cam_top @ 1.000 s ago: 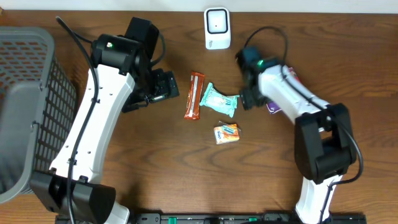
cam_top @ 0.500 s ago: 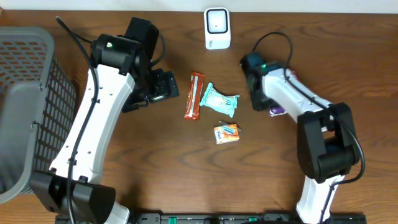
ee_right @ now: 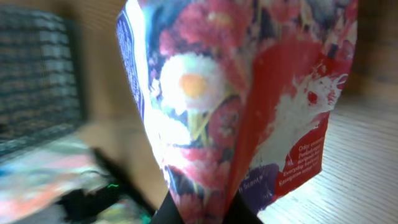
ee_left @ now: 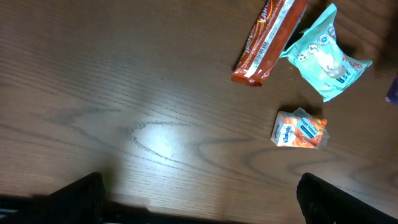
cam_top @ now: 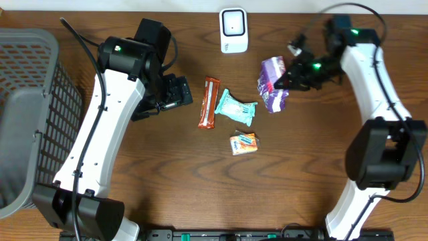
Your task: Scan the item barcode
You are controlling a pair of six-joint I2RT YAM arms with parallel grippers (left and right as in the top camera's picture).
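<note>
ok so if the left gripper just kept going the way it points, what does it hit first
Most likely the bare table, landing short of the red-brown snack bar, though depth is hard to judge from these views.

**Mock shop checkout on a robotics test bench**

Setting: a lab bench dressed as a retail till.

Evidence:
- Wood-grain table (cam_top: 200,201).
- White barcode scanner (cam_top: 233,30) standing at the table's far edge.
- Grey mesh shopping basket (cam_top: 63,100) at the left side.
- Packaged goods: brown snack bar (cam_top: 209,102), teal packet (cam_top: 235,107), small orange packet (cam_top: 243,143), purple floral pouch (cam_top: 272,84).
- Two white-and-black robot arms, left arm (cam_top: 100,134) and right arm (cam_top: 381,87), with their bases at the near edge.
</note>
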